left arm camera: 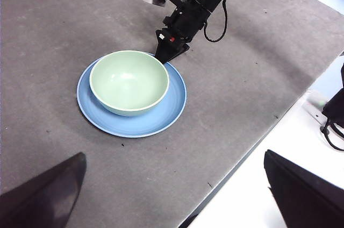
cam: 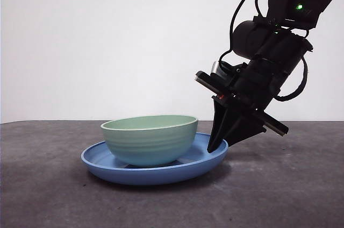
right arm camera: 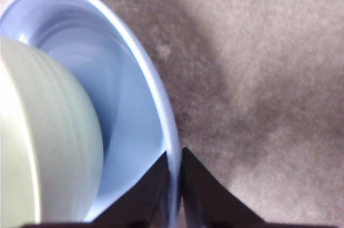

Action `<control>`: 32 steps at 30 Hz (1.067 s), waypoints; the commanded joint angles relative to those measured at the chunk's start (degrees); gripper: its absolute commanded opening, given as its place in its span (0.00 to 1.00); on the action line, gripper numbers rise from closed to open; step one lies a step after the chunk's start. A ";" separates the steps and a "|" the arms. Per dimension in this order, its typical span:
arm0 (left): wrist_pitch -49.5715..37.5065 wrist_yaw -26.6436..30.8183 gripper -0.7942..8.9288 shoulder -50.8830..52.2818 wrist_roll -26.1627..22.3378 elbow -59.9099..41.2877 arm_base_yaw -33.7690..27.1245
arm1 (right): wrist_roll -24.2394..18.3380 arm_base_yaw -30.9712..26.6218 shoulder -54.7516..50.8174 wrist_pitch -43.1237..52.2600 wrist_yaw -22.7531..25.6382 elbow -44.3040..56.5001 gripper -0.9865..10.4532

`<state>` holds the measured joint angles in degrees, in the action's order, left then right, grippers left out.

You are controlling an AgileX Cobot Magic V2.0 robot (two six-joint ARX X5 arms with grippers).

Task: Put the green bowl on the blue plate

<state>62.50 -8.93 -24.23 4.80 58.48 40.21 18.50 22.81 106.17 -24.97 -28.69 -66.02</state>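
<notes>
Right end effector (cam: 217,143) is clamped on the blue plate (cam: 102,159) rim, jaws nearly closed w/ the thin rim between. Arm slants down from upper right. Green bowl (cam: 149,139) already sits on plate, off-centre. Judgement: let go slowly, lift straight, don't drag plate. Left end effector (left arm camera: 172,196) released, waiting high over table (cam: 43,196).
</notes>
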 commanded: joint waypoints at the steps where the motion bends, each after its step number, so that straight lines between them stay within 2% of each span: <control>1: -0.76 -0.11 0.63 -0.17 -0.85 0.46 0.35 | 0.63 0.26 1.05 0.59 0.26 -1.20 0.19; 7: -0.79 -0.11 0.63 -0.17 -0.85 0.46 0.35 | 0.57 -0.02 -0.70 0.22 0.61 -1.27 0.26; 13: -0.79 -0.11 0.63 -0.17 -0.85 0.46 0.35 | -0.63 -0.28 -8.70 -3.23 5.11 -1.27 0.28; 16: -0.79 -0.11 0.63 -0.17 -0.85 0.46 0.35 | -2.19 -0.26 -14.80 -7.17 7.21 -1.27 0.30; 21: -0.79 -0.11 0.63 -0.17 -0.85 0.46 0.35 | -3.52 -0.04 -26.97 -14.73 8.20 -1.27 0.47; 25: -0.79 -0.11 0.63 -0.17 -0.85 0.46 0.35 | -4.55 0.59 -35.63 -19.78 8.90 -1.07 0.49; 29: -0.81 -0.11 0.63 -0.17 -0.63 0.46 0.35 | -4.61 2.56 -44.92 -26.77 11.15 0.94 0.59; 32: -0.81 -0.11 0.63 -0.17 -0.63 0.48 0.35 | -4.61 4.79 -52.37 -30.60 11.43 3.96 0.60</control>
<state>62.50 -8.93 -24.23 4.82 58.48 40.21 14.66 26.81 55.07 -55.24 -17.52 -62.35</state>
